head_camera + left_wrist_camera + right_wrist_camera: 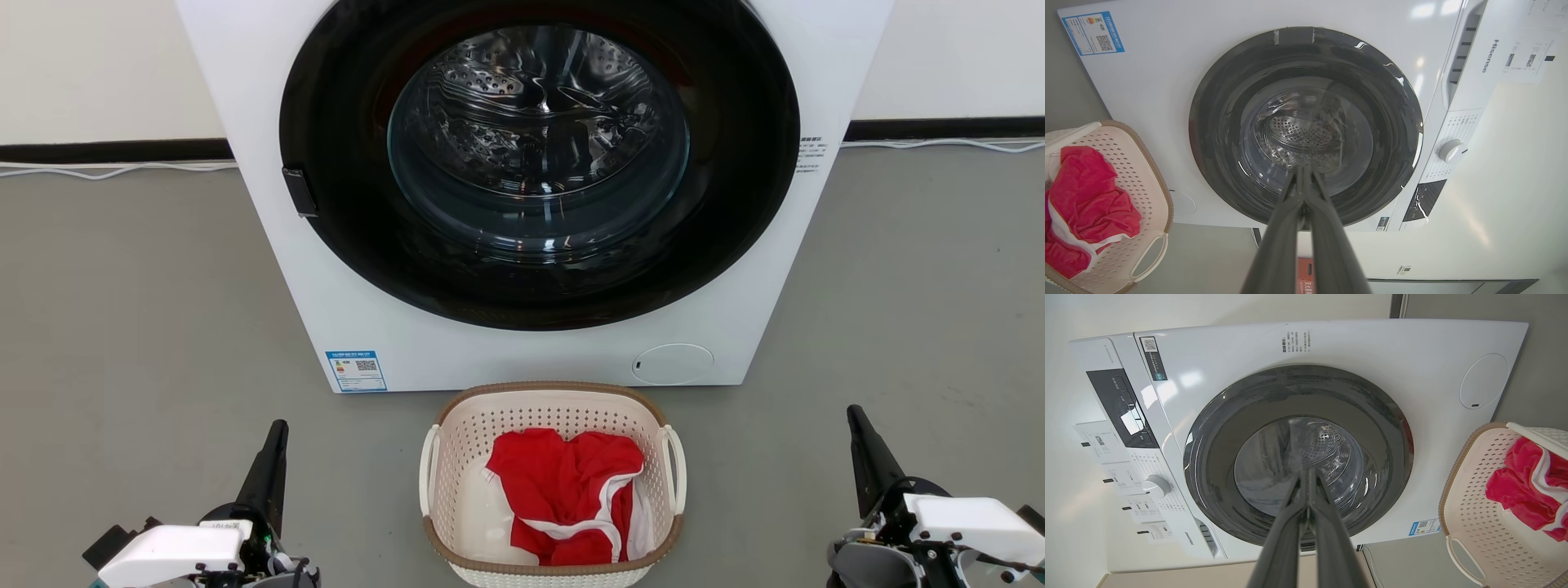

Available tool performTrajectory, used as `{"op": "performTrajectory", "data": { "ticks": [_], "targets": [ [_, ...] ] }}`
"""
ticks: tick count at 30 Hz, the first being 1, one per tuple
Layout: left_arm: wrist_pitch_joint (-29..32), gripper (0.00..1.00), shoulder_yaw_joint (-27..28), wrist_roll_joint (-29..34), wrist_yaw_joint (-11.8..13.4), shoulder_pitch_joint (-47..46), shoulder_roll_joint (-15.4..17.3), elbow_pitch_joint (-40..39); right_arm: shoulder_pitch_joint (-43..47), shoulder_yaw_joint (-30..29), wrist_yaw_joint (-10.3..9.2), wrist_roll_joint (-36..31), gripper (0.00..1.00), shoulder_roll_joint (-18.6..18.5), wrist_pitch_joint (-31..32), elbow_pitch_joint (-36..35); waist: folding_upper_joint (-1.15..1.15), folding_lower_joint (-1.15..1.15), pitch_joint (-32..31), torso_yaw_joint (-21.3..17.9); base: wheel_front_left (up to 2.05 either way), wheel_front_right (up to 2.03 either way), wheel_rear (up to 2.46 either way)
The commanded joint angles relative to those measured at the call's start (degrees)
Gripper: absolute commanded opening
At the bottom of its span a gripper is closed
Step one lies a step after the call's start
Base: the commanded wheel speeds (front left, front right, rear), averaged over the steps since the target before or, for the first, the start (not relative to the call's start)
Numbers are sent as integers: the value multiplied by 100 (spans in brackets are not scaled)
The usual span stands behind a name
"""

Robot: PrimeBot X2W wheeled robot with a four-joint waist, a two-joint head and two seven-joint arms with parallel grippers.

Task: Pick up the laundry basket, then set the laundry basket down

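The laundry basket [457,457] is cream-white and perforated with a brown rim, and it stands on the grey floor just in front of the washing machine [269,122]. A red garment with white trim [567,490] lies inside it. The basket [1137,179] also appears at the left of the left wrist view and at the right of the right wrist view [1478,522]. My left gripper [277,429] is at the lower left, well apart from the basket, fingers pressed together. My right gripper [856,414] is at the lower right, also shut and empty.
The washing machine's round dark glass door [539,155] is closed, with the steel drum behind it. A black skirting strip [106,151] and a white cable [114,171] run along the back wall. Grey floor [122,327] stretches on both sides of the basket.
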Motion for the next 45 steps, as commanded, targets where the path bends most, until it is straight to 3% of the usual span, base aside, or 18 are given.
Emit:
{"op": "performTrajectory", "data": {
  "ticks": [1,2,3,11,16,27,45],
  "targets": [
    [34,0,172,5,-41,-321,60,-167,-240,107,42,38,0,-40,58,-172,0,0,0,0,0,0,0],
    [34,0,172,5,-41,-321,60,-167,-240,107,42,38,0,-40,58,-172,0,0,0,0,0,0,0],
    [-1,100,0,0,0,1,0,5,1,2,0,0,100,1,-1,6,0,0,0,0,0,0,0],
    [-120,100,-53,15,4,82,-15,36,107,87,1,-6,100,8,-111,-21,0,12,-13,2,0,0,0],
    [-204,100,-86,35,18,127,-11,-30,158,141,3,-47,100,6,-193,-95,0,1,-7,7,0,0,0],
    [-372,100,-146,226,62,190,-5,-130,205,244,6,-356,100,2,-360,-171,0,0,-12,25,0,0,0],
    [-675,100,-217,1399,158,171,6,-157,143,407,12,-2129,100,-5,-661,-191,0,0,-3,39,0,0,0]
  ]
}}
